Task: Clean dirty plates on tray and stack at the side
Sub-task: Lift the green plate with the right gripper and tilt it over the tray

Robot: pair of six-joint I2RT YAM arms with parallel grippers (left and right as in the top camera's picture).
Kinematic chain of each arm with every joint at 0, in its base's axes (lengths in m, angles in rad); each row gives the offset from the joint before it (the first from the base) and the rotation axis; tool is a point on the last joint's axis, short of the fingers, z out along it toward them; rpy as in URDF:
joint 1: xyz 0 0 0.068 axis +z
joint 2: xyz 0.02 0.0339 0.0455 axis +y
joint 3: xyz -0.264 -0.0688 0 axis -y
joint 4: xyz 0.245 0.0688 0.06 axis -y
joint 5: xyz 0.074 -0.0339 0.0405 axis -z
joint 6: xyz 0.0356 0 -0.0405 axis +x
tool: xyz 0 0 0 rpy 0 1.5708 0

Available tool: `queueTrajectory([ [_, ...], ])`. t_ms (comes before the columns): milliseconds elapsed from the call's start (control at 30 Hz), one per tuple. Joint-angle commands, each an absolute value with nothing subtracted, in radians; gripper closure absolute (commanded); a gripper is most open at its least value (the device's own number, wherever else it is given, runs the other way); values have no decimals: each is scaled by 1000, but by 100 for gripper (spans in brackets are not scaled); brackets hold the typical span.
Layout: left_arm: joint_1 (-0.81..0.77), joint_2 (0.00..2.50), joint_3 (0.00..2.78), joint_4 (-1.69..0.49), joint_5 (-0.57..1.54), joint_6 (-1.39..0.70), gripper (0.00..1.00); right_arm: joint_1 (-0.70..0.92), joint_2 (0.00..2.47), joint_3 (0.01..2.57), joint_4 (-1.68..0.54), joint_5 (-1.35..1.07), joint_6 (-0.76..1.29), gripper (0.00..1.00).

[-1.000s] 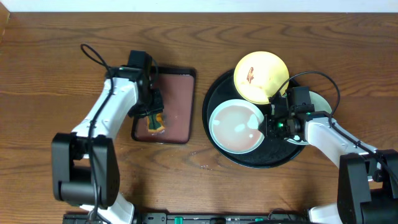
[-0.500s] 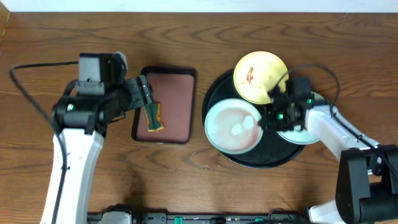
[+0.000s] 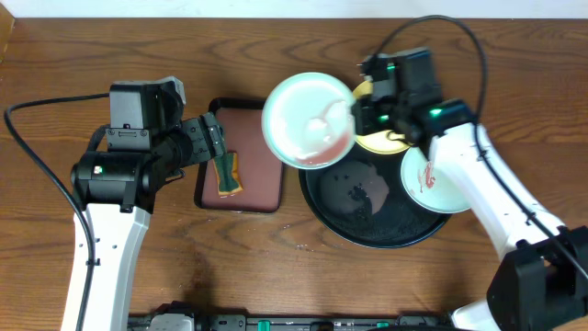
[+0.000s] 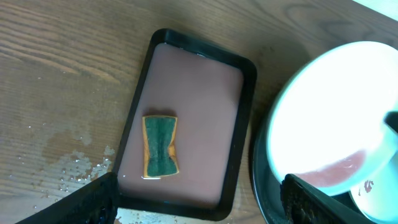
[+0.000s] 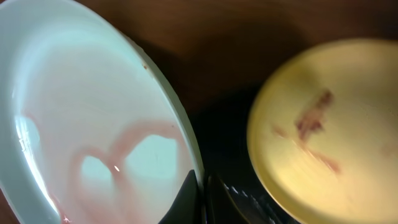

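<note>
My right gripper (image 3: 356,114) (image 5: 203,194) is shut on the rim of a pale blue-green plate (image 3: 308,121) (image 5: 93,118) (image 4: 336,106). The plate hangs tilted above the left edge of the black tray (image 3: 363,216), a pink smear toward its near edge. On the tray's far side lies the pale yellow plate (image 3: 387,142) (image 5: 329,137) with a red-brown smear, partly hidden by my arm. A second blue-green plate (image 3: 434,182) with a red smear rests on the tray's right. My left gripper (image 3: 212,140) (image 4: 199,186) hovers open over the rectangular reddish-brown tray, holding nothing.
A green and orange sponge (image 3: 227,175) (image 4: 160,153) lies in the reddish-brown tray (image 3: 262,138) (image 4: 199,93). Water droplets (image 3: 299,245) (image 4: 73,169) spot the wooden table in front of both trays. The table's far edge runs along the top.
The right gripper shut on the blue-green plate and lifted it up and left off the black tray. The left gripper let go of the sponge, opened wide and drew back.
</note>
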State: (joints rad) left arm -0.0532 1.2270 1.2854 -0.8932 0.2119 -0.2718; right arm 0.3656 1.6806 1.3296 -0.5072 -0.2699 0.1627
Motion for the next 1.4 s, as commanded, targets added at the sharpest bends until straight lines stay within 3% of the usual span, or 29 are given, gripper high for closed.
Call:
queueTrajectory([
  [0, -48, 1224, 1304, -896, 224, -259, 16, 473, 1701, 1348, -437, -131, 105, 99],
  [367, -48, 1224, 1304, -896, 224, -259, 16, 695, 1777, 1348, -131, 275, -171, 99],
  [933, -48, 1224, 1304, -896, 224, -259, 16, 870, 1733, 1349, 16, 732, -501, 99],
  [1367, -48, 1224, 1304, -896, 224, -259, 16, 912, 1732, 1349, 124, 841, -594, 99],
])
